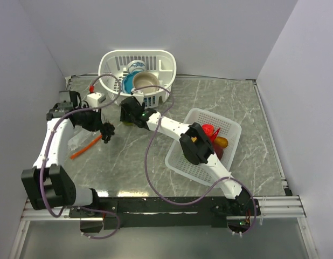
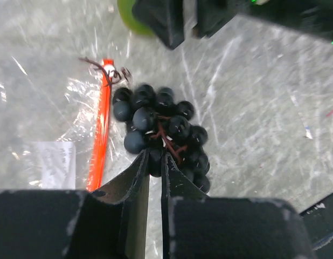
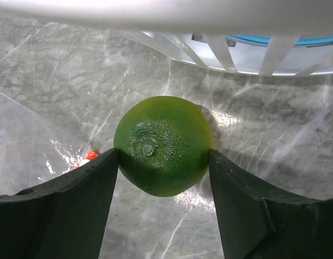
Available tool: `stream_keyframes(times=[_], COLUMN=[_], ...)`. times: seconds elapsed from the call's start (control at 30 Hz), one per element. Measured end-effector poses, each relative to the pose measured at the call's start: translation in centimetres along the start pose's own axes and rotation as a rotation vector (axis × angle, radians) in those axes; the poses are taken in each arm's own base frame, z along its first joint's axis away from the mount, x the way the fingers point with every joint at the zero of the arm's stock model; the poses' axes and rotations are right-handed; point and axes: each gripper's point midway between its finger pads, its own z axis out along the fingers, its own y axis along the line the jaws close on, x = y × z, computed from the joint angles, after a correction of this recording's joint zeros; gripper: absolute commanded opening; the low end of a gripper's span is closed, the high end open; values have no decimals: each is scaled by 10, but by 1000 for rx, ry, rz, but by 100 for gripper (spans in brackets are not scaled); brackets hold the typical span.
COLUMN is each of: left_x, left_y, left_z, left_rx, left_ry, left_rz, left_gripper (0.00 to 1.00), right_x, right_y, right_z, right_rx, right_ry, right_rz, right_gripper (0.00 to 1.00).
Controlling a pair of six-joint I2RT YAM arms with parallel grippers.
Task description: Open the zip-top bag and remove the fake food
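Left wrist view gives us the only label, a white sticker [image 2: 53,156] on the zip-top bag [image 2: 48,97], and its print is too blurred for us to read. The bag lies flat on the marbled table [image 1: 252,118], with its orange-red zip strip [image 2: 102,124] just beside the dark purple grapes [image 2: 161,127]. We see the left gripper [image 2: 154,156] with its jaws drawn narrow, pinching the near end of the bunch. The right gripper [image 3: 164,154] stands wider, both fingers pressed against the sides of the green lime [image 3: 164,144], which sits on the table between the bag's edge and the round white basket [image 1: 110,59]. That basket holds a blue bowl [image 1: 127,83] and a beige bowl [image 1: 146,81], and its rim fills the top of the right wrist view. From above, we find the right arm stretched across the rectangular mesh basket [image 1: 231,127], partly hiding the red apple [image 1: 208,130], the red chili [image 1: 215,135] and the yellow-orange fruit [image 1: 221,142] inside.
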Motion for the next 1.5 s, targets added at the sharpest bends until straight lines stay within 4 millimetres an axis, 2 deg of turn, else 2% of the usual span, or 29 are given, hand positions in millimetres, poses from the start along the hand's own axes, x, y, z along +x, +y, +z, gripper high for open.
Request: stream_keyframes(times=[0.03, 0.07, 0.17, 0.23, 0.37, 0.5, 0.6, 0.73, 0.77, 0.83, 0.9, 0.93, 0.97, 1.03, 1.1, 1.2, 1.27, 1.33, 1.37, 1.43, 1.5], left_x=[-5, -11, -19, -28, -60, -83, -90, -99, -102, -107, -110, -113, -115, -118, -121, -128, -136, -147, -151, -155, -152], left_y=[-2, -6, -14, -17, -24, -31, -40, -67, -77, -98, -126, -140, -151, -166, -165, -157, -157, -170, -181, -208, -239], left_z=[-5, -14, -28, -37, -63, -81, -82, -70, -66, -55, -43, -38, -34, -29, -29, -33, -37, -42, -42, -41, -37], left_rx=[-2, 0, 11, 16, 17, 24, 45, 132, 157, 215, 278, 311, 337, 377, 376, 344, 331, 345, 360, 408, 464], left_ry=[-15, -33, -46, -59, -125, -187, -197, -181, -175, -159, -132, -119, -112, -104, -111, -133, -150, -171, -178, -181, -163], left_rz=[9, 19, 23, 28, 50, 73, 80, 95, 106, 132, 167, 185, 199, 209, 196, 170, 180, 213, 239, 288, 332], left_gripper=[10, 10, 10, 11, 12, 13, 13, 13, 13, 12, 10, 6, 3, 1, 1, 2, 2, 2, 2, 1, 1], right_x=[0, 0, 3, 6, 10, -2, -26, -78, -93, -114, -127, -130, -130, -124, -115, -88, -66, -43, -39, -51, -74], right_y=[0, 0, -6, -13, -29, -41, -44, -49, -53, -63, -81, -89, -100, -115, -122, -138, -156, -184, -197, -208, -214], right_z=[0, -1, -9, -18, -40, -71, -107, -174, -196, -228, -259, -269, -278, -282, -272, -249, -247, -259, -270, -292, -317], right_rx=[-2, -6, -12, -5, 23, 37, 29, 7, 1, 5, 16, 21, 26, 46, 76, 147, 172, 212, 230, 239, 236], right_ry=[-4, -8, -11, -3, 16, -3, -59, -193, -242, -312, -372, -389, -404, -400, -374, -313, -307, -313, -339, -423, -528], right_rz=[4, 7, 14, 8, -20, -38, -30, 8, 32, 64, 100, 112, 123, 120, 105, 94, 108, 130, 159, 241, 336], right_gripper=[37, 25, 10, 4, 2, 2, 2, 3, 3, 3, 8, 14, 15, 13, 12, 20, 20, 25, 27, 31, 35])
